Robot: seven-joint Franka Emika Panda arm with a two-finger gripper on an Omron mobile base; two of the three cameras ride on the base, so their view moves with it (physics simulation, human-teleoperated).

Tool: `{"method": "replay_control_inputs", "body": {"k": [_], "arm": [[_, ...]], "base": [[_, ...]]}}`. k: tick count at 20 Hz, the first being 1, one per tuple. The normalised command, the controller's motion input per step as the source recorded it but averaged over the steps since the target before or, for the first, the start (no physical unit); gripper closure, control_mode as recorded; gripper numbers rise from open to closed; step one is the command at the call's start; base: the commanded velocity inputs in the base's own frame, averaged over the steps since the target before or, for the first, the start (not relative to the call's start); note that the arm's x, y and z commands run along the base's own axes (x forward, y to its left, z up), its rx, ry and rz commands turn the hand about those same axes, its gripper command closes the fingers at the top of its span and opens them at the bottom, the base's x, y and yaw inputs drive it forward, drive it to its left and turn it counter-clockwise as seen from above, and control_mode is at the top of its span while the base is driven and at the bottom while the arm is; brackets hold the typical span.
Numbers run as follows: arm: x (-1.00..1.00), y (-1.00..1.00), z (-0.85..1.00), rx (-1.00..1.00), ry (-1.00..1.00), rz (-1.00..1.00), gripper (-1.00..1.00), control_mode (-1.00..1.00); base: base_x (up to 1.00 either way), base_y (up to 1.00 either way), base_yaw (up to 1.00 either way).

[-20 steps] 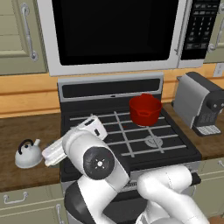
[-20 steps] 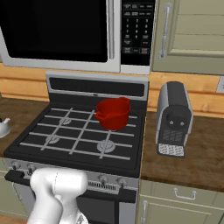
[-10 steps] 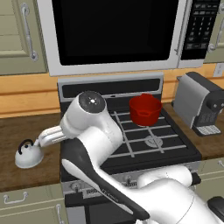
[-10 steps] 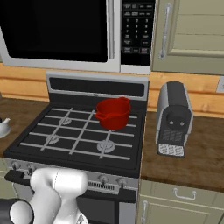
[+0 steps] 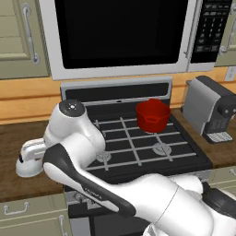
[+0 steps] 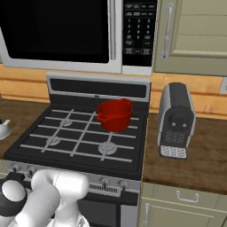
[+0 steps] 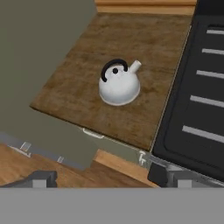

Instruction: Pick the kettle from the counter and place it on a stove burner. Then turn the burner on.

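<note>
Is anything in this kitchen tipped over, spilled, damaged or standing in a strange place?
Nothing stands out. The kettle sits upright on the counter left of the stove, apart from its edge. The red pot stands level on a rear burner, and the coffee machine is upright on the right counter.

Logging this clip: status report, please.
Gripper above the kettle, jaw state unclear. Kettle upright on the counter, ungrasped. Red pot occupies one back burner.
</note>
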Motion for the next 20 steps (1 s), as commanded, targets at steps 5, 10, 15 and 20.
{"method": "replay_control_inputs", "body": {"k": [5, 10, 15, 20], "arm": [[0.42, 0.89, -0.30, -0.07, 0.01, 0.00, -1.00, -1.00], [0.02, 0.13, -0.03, -0.07, 0.03, 0.00, -1.00, -1.00], [0.16, 0.14, -0.19, -0.14, 0.01, 0.00, -1.00, -1.00], [0.25, 0.06, -0.22, -0.13, 0.02, -0.01, -1.00, -1.00]], "base": [[0.00, 0.00, 0.00], [0.00, 0.00, 0.00], [0.00, 0.00, 0.00], [0.00, 0.00, 0.00]]}}
